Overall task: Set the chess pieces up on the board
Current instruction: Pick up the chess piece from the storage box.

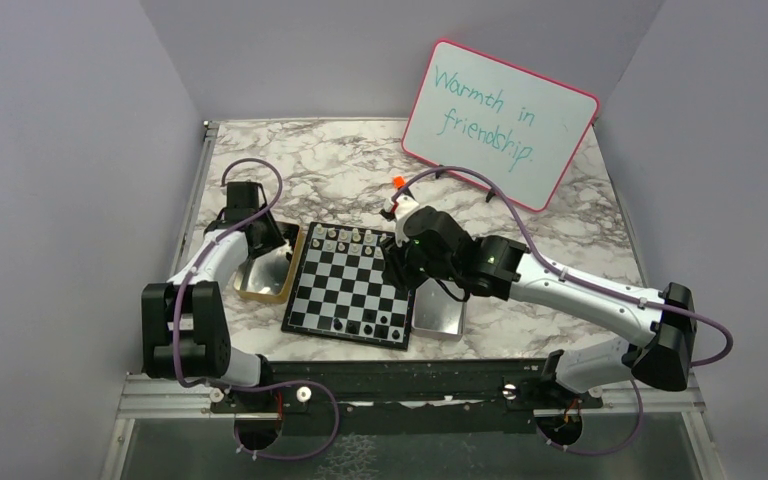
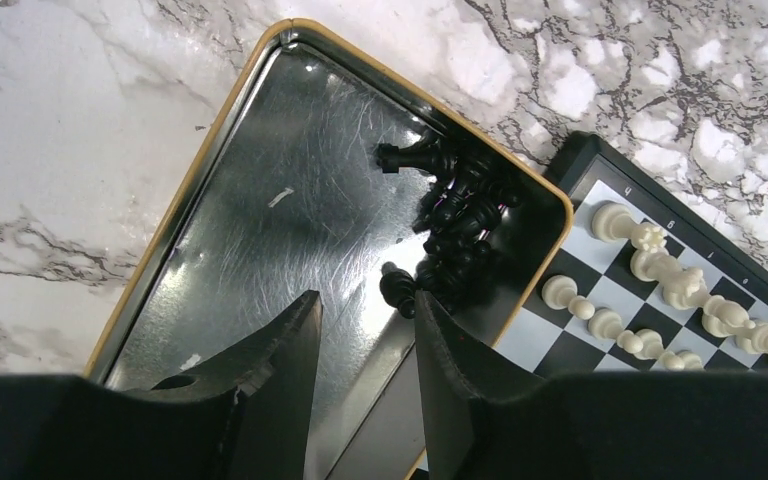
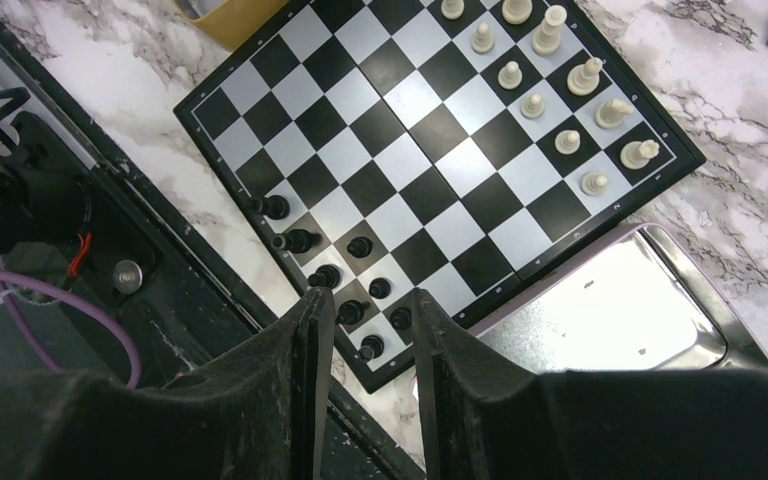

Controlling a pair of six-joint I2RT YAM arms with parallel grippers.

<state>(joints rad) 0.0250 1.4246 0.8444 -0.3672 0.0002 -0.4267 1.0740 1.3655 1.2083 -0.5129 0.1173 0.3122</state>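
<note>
My left fingers [image 2: 280, 360], half-spread, bracket a small black pawn [image 2: 397, 290] in the gold-rimmed metal tray [image 2: 260, 230]. My right fingers [image 3: 300, 370] are half-spread and empty. Next I pinch it and carry it to the black-and-silver checked board [image 3: 430, 130].

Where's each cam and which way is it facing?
Top external: high behind the robot, looking down on the table; left arm and right arm show.
Left wrist: over the gold tray, looking down at black pieces; left gripper shows.
Right wrist: above the board, looking down; right gripper shows.
Shared: both wrist views catch the board.
</note>
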